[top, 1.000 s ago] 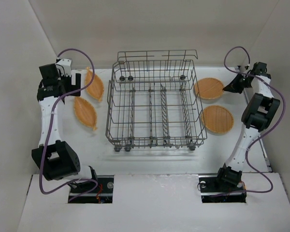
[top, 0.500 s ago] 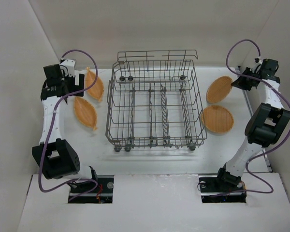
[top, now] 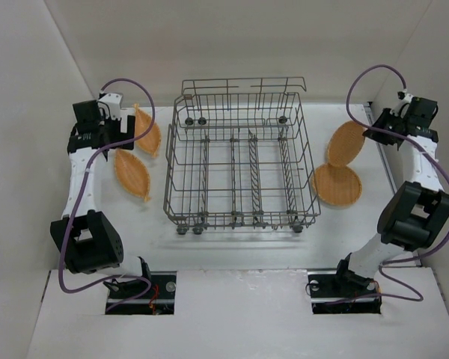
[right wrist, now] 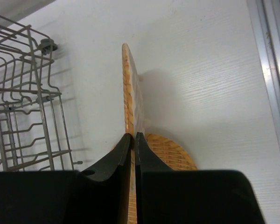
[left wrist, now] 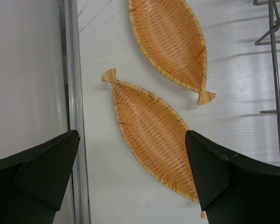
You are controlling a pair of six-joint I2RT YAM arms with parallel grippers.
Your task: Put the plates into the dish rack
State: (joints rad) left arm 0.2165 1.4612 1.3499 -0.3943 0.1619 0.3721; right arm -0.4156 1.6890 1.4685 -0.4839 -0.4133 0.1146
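Top external view: the counter (top: pixel 232 247) carries the dish rack (top: pixel 241 212) at its centre. The tine rows are bare, so no plate is loaded yet. Left of the rack lie the far left plate (top: pixel 146 129) and the near left plate (top: pixel 132 173), both leaf-shaped, flat and just apart from each other. On the right, the flat plate (top: pixel 335 185) rests on the counter just beside the rack. The lifted plate (top: pixel 346 142) is held on edge by its far side, clear of the rack; whether the two touch I cannot tell.

The right tool (right wrist: pixel 133 140) is clenched on the lifted plate's rim, pinching only a thin slice of it. The left tool (left wrist: pixel 130 140) hangs fully spread above one of the left plates, grasping nothing.

As I judge it, so narrow a pinch could let the woven plate pivot or slip on the way over. Its low edge could also snag the rack's top wire or land across the tines instead of between them. On the left, a flat plate near the metal edge strip (left wrist: pixel 72 70) may skid when the fingers close.
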